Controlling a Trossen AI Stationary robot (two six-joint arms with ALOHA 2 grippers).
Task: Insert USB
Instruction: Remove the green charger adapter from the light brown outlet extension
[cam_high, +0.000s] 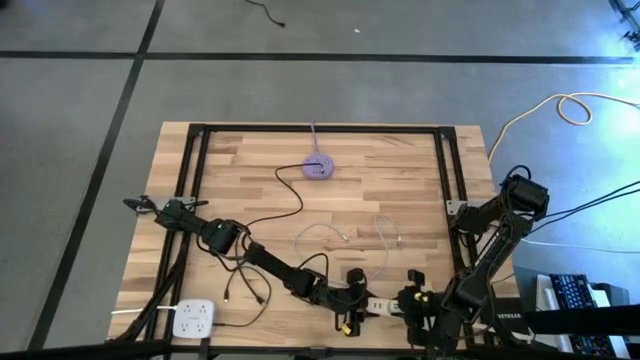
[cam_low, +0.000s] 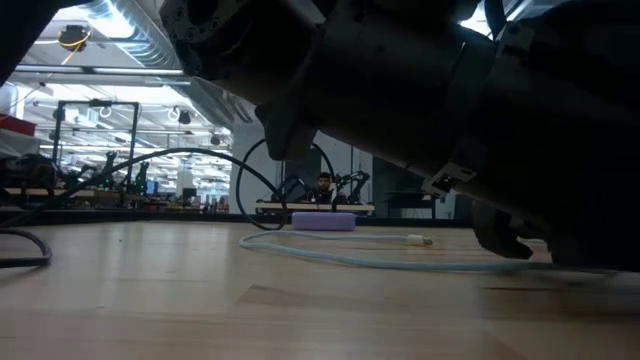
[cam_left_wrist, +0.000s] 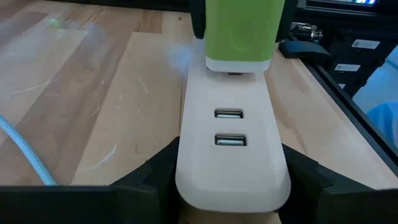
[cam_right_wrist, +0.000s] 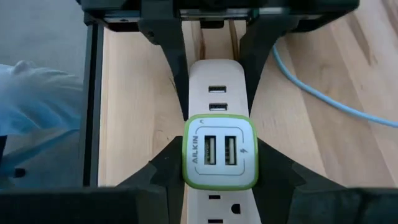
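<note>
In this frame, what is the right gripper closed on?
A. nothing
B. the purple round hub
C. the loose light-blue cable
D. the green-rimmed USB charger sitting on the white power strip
D: in the right wrist view the right gripper clamps the green-rimmed USB charger on the white power strip, which the left gripper holds.

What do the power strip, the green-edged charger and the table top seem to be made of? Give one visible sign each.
Power strip: probably smooth matte cream plastic, with moulded rounded edges.
Green-edged charger: likely plastic, white face, green rim with a soft sheen.
Table top: wood, showing grain and joined planks.
</note>
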